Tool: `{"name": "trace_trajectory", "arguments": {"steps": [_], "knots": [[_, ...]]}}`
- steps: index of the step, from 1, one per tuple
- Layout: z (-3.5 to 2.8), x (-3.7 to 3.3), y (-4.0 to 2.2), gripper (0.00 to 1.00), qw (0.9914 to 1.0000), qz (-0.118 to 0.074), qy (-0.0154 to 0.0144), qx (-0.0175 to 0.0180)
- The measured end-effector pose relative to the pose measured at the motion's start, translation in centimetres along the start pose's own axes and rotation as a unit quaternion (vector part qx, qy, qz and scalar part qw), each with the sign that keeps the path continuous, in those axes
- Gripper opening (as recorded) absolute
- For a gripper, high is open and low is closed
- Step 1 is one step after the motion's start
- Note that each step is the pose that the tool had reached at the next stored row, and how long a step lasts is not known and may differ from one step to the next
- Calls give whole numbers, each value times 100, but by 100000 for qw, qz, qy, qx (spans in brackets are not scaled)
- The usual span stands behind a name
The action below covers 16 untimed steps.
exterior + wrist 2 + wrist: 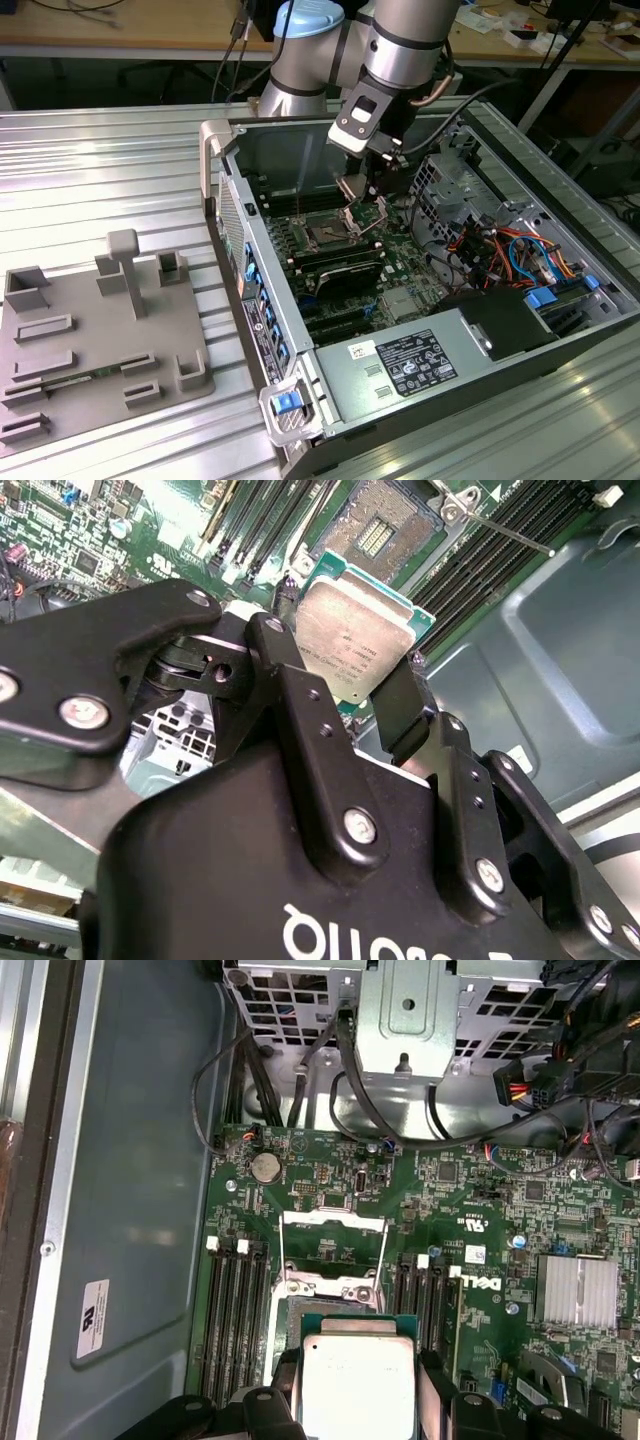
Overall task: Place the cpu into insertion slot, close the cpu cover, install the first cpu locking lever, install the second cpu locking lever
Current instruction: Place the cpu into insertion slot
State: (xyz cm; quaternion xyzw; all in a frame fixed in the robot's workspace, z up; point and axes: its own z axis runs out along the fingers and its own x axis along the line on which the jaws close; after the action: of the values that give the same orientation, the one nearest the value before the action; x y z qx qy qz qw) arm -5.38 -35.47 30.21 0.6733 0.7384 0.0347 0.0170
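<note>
One gripper (345,675) with cpu (358,1385) above insertion slot (375,528)

Silver cpu (352,655) near open insertion slot (378,525)

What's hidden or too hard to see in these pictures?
1. The slot: in the second wrist view, cut off by the picture's edge; in the first wrist view, mostly covered by the cpu.
2. The cpu's underside: in both wrist views, it faces away from the cameras.
3. The slot's pins: in the exterior view, too small to tell.
</note>
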Motion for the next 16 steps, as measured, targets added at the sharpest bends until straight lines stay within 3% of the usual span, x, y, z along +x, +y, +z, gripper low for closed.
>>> {"name": "trace_trajectory", "arguments": {"steps": [6,8,10,16], "knots": [[115,41,-32,55,99991,1318,-90,72],[196,45,-38,55,99918,4045,-282,83],[258,52,-43,55,99842,5611,-395,106],[334,74,-82,55,99796,6369,-447,204]]}}
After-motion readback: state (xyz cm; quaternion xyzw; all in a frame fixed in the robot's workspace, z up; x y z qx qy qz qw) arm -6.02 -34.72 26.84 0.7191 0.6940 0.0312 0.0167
